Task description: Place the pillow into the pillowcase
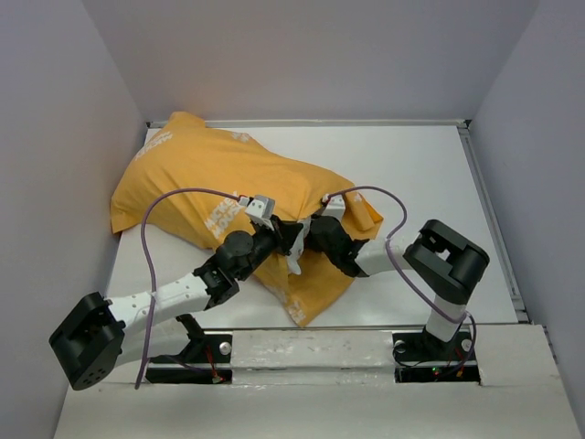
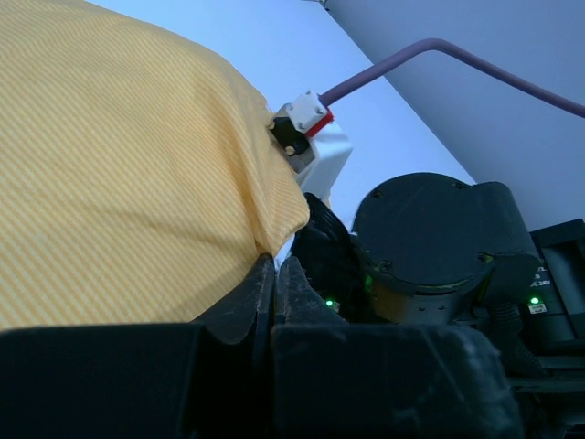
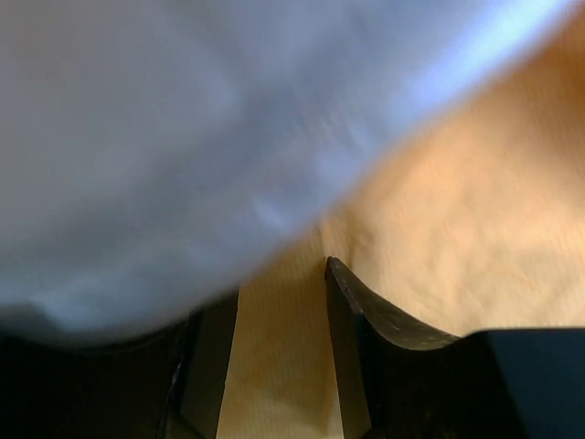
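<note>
Pillow (image 3: 183, 137) looks mostly inside the pillowcase (image 1: 201, 174), which bulges over the far-left part of the table (image 1: 411, 174); only a blurred white patch shows at the mouth. Left gripper (image 2: 274, 279) is clamped tight on the case's hem at the near-right end, probably to anchor the mouth. Right gripper (image 3: 279, 347) is partly spread with orange cloth showing in the gap, and it seems to grip nothing. Pale lettering on the case is unreadable, and there's no legible brand.

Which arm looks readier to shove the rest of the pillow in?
Probably the right. The right gripper is open, with the white pillow close against its fingers; the left gripper is shut on the pillowcase edge, busy holding it.
</note>
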`<state>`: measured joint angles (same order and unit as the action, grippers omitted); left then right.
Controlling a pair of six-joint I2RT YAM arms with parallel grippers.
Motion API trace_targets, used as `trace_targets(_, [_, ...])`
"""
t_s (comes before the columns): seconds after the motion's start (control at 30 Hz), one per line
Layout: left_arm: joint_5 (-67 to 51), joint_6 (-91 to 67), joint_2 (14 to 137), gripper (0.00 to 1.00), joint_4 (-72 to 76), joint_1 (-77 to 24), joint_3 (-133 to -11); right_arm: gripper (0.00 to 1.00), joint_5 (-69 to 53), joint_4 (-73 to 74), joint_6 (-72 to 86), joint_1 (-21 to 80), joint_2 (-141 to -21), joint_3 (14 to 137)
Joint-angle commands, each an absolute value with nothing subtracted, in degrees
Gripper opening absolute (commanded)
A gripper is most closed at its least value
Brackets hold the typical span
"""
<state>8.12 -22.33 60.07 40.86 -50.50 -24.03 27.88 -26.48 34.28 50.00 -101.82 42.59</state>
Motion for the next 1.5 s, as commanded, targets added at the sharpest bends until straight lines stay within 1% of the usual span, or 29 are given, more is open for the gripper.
trace_targets(0.0, [4.75, -25.57, 59.5, 0.01, 52.2, -50.62, -24.52, 0.47, 28.47, -23.3, 32.96, 51.24, -106.16, 50.61])
trace_targets(0.07, [4.39, -25.84, 58.98, 0.01, 52.56, -50.54, -24.17, 0.41, 29.62, -21.53, 33.75, 51.24, -109.15, 52.12])
trace_targets(0.1, [4.39, -25.84, 58.8, 0.01, 52.73, -50.62, -24.08, 0.36, 30.32, -21.53, 34.27, 51.24, -109.86, 51.86])
trace_targets(0.13, [4.39, -25.75, 58.54, 0.01, 52.73, -50.62, -23.91, 0.24, 30.5, -21.53, 34.54, 51.24, -110.21, 51.51])
trace_targets(0.17, [4.57, -25.49, 58.27, 0.01, 52.82, -50.54, -23.65, 0.18, 31.37, -21.53, 34.63, 51.24, -111.08, 50.98])
trace_targets(0.23, [4.66, -25.31, 58.18, 0.01, 52.82, -50.54, -23.29, 0.0, 32.34, -20.92, 34.72, 51.24, -111.36, 50.63])
trace_targets(0.37, [5.53, -24.35, 57.66, 0.01, 52.74, -50.28, -22.59, 0.0, 33.84, -20.48, 33.85, 51.24, -108.29, 48.26])
trace_targets(0.5, [6.94, -23.03, 58.01, 0.01, 51.95, -49.57, -22.76, 0.0, 34.19, -20.21, 32.52, 51.24, -100.92, 44.92])
trace_targets(0.53, [7.73, -22.68, 58.18, 0.01, 51.6, -49.31, -22.76, 0.0, 33.58, -20.04, 32.26, 51.24, -96.46, 42.39])
trace_targets(0.6, [8.52, -21.89, 59.06, 0.01, 51.07, -48.17, -23.29, 0.0, 31.91, -18.29, 31.38, 51.24, -91.61, 40.26])
trace_targets(0.63, [9.83, -20.93, 59.41, 0.01, 50.46, -47.64, -23.47, 0.0, 29.9, -16.28, 31.12, 51.24, -86.62, 37.99])
trace_targets(0.73, [12.12, -19.52, 61.17, 0.01, 50.62, -46.23, -24.17, 0.0, 24.62, -14.68, 30.68, 51.24, -78.95, 33.85])
trace_targets(0.87, [12.92, -17.32, 65.9, 0.01, 52.64, -44.65, -25.57, 0.0, 17.77, -7.76, 30.85, 51.24, -64.82, 28.32])
trace_targets(0.97, [13.1, -16.09, 67.93, 0.01, 53.87, -44.47, -26.36, 0.0, 14.77, -1.51, 31.46, 51.24, -57.24, 26.63])
trace_targets(1.0, [13.1, -15.47, 69.24, 0.01, 54.05, -44.47, -26.45, 0.0, 14.42, -0.19, 31.64, 51.24, -51.65, 26.28])
trace_targets(1.03, [13.18, -14.95, 69.87, 0.01, 54.14, -44.47, -26.72, 0.0, 13.98, 2.43, 31.55, 51.24, -48.72, 26.37])
trace_targets(1.13, [12.83, -13.98, 72.85, 0.01, 54.84, -44.39, -26.72, 0.0, 12.31, 9.47, 30.94, 51.24, -39.15, 29.16])
trace_targets(1.23, [11.52, -15.81, 74.53, 0.01, 57.03, -44.39, -25.23, 0.0, 14.5, 11.6, 30.06, 51.24, -37.7, 32.69])
trace_targets(1.3, [10.73, -17.13, 72.09, 0.01, 57.83, -44.47, -23.74, 0.0, 15.64, 10.11, 29.62, 51.24, -42.86, 33.57])
trace_targets(1.33, [10.03, -17.57, 71.2, 0.01, 57.92, -44.56, -23.56, 0.1, 15.91, 9.41, 29.88, 51.24, -46.54, 34.18])
trace_targets(1.37, [9.58, -18.19, 69.45, 0.01, 57.4, -44.47, -23.64, 0.32, 16.26, 5.92, 29.45, 51.24, -54.24, 35.32])
trace_targets(1.43, [8.79, -18.54, 68.21, 0.01, 56.61, -44.47, -23.99, 0.48, 18.18, 1.95, 28.92, 51.24, -60.96, 36.47])
trace_targets(1.47, [8.62, -18.81, 67.86, 0.01, 56.25, -44.47, -23.99, 0.51, 18.89, -1.81, 28.13, 49.67, -66.3, 37.95])
